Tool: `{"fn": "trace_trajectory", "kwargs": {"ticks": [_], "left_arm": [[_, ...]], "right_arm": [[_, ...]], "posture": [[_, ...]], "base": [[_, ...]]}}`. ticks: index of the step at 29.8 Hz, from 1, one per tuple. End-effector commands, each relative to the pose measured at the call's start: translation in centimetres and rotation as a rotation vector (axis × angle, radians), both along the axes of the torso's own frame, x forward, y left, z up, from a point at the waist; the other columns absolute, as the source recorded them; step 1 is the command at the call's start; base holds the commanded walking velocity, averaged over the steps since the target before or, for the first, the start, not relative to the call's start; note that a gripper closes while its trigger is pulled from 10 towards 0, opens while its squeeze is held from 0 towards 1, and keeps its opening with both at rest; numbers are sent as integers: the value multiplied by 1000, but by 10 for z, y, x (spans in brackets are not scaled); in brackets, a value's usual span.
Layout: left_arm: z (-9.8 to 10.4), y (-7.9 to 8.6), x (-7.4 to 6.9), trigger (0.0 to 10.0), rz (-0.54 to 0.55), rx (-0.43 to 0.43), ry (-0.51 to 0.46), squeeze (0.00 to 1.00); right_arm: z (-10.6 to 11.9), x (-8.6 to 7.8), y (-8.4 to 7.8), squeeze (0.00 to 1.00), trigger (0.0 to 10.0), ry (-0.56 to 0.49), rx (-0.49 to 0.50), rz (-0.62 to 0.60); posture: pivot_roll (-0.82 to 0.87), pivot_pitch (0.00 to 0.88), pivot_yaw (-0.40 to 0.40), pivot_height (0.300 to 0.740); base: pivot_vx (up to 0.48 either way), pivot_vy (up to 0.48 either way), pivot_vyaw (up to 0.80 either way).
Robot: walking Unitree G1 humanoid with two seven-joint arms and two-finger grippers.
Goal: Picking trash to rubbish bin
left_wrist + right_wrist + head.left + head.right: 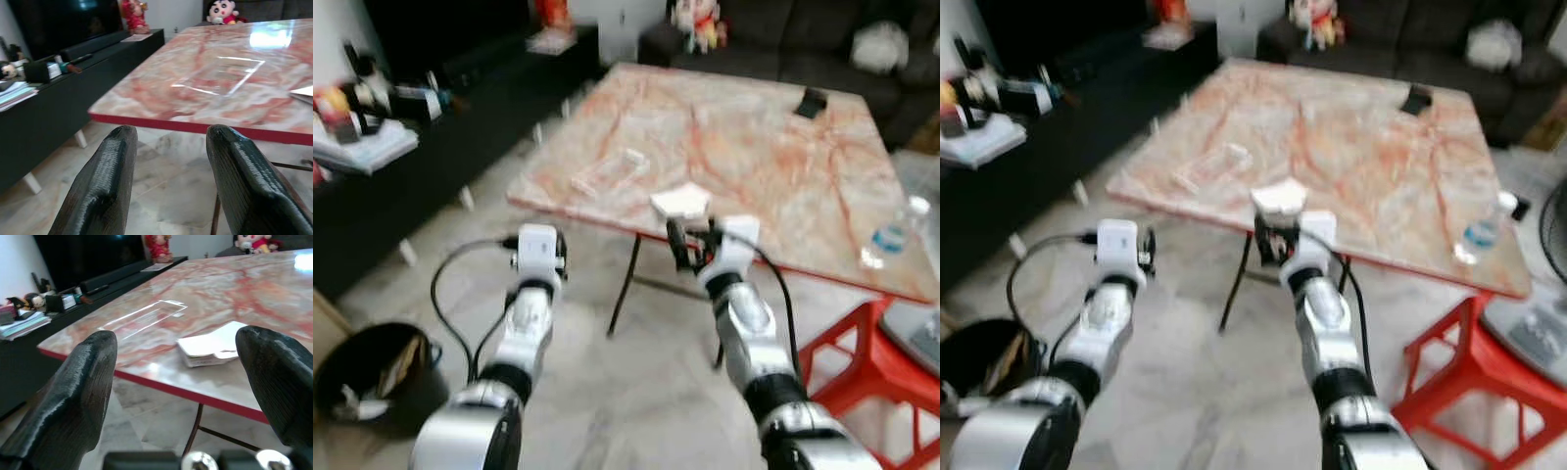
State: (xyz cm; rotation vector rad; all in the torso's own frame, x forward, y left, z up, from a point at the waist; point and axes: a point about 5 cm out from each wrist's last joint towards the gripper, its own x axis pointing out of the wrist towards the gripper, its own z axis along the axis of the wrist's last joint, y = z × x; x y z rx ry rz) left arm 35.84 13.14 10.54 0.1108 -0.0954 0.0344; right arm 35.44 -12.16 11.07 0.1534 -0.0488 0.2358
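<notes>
A white folded paper lies near the front edge of the pink marble table. A clear plastic wrapper lies to its left on the table. My right gripper is open, held just in front of the table edge and higher than the white paper, touching nothing. My left gripper is open too, lower and short of the table's left corner, with the clear wrapper ahead of it. A black rubbish bin sits on the floor at my lower left.
A plastic water bottle stands at the table's right edge, and a small black item lies at the far side. A red stool is at the right. A low black cabinet runs along the left, a dark sofa behind.
</notes>
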Motion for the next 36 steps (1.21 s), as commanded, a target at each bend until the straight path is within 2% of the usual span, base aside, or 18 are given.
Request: {"fn": "trace_trajectory", "kwargs": {"ticks": [1, 7, 23, 28, 32, 36], "left_arm": [[3, -12, 1, 10000, -34, -7, -11, 0], [4, -13, 1, 10000, -44, -2, -14, 0], [6, -16, 2, 10000, -62, 5, -26, 0], [7, -16, 2, 10000, -61, 5, -28, 0], [7, -16, 2, 10000, -63, 6, -29, 0], [7, -16, 1, 10000, -64, 5, -29, 0]], "right_arm": [[3, 1, -11, 0, 10000, -4, 2, -27], [4, 2, -11, 0, 10000, 1, 26, -32], [5, 2, -12, 0, 10000, -5, 19, -33], [6, 2, -12, 0, 10000, -19, -9, -36], [9, 1, -9, 0, 10000, -41, -3, -19], [8, 1, -10, 0, 10000, -26, 19, -23]], "posture": [[-144, 10, -45, 740], [-145, 9, -44, 740], [-145, 9, -43, 740], [-145, 9, -43, 740], [-145, 9, -43, 740], [-144, 12, -44, 740]], "base": [[330, 0, 0], [331, 0, -533], [329, 0, 0], [330, 0, 0], [330, 0, 795], [330, 0, 0]]}}
